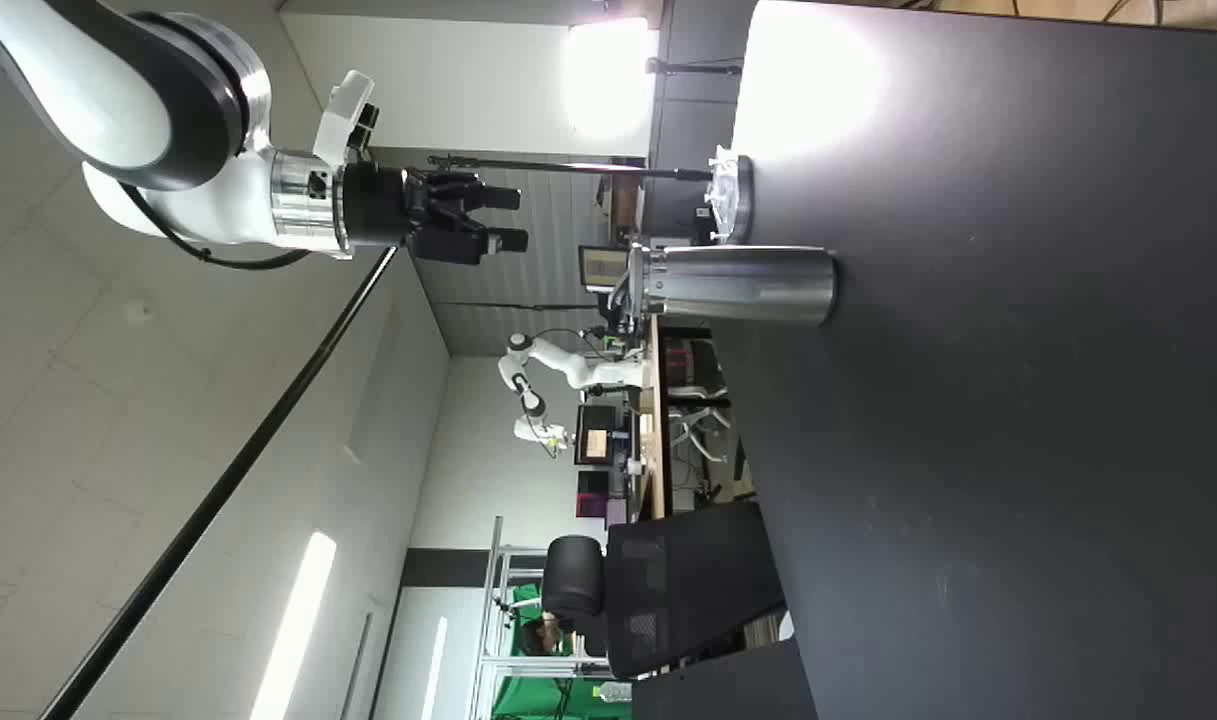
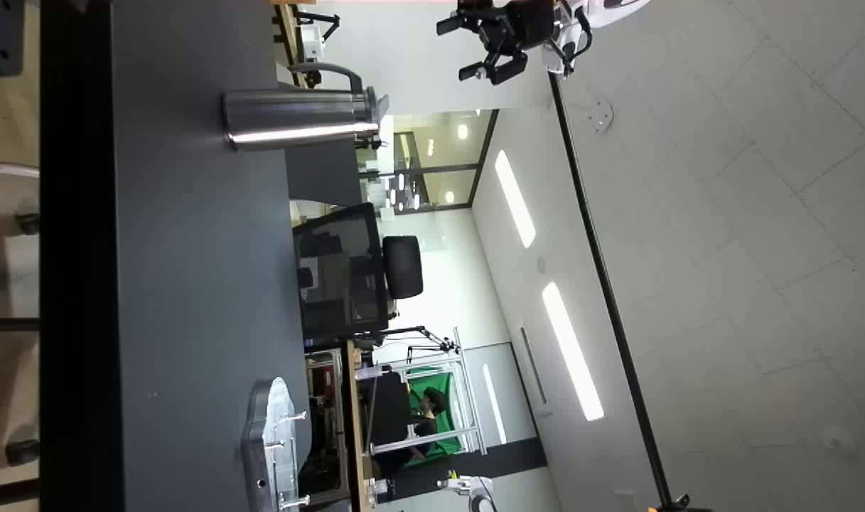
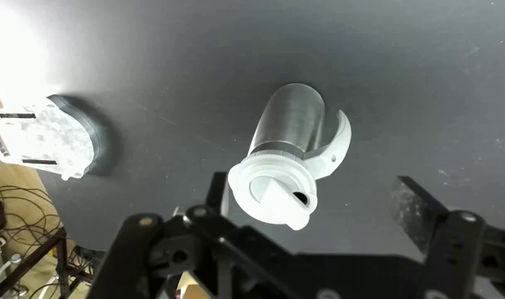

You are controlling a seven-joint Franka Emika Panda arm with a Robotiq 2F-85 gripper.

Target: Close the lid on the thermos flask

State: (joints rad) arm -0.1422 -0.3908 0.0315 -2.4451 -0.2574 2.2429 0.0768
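The steel thermos flask stands upright on the dark table, though both exterior views are turned sideways. It also shows in an exterior view, with a curved handle. In the wrist view the flask has a white top and handle. The lid is a flap that stands raised, with a dark hole beside it; the raised lid also shows in an exterior view. My gripper is open and empty, well above the table and apart from the flask. Its spread fingers show in the wrist view.
A clear plate with metal bolts on a grey base sits on the table near the flask; it also shows in the wrist view. The dark table has an edge close to this plate. A black office chair stands beyond the table.
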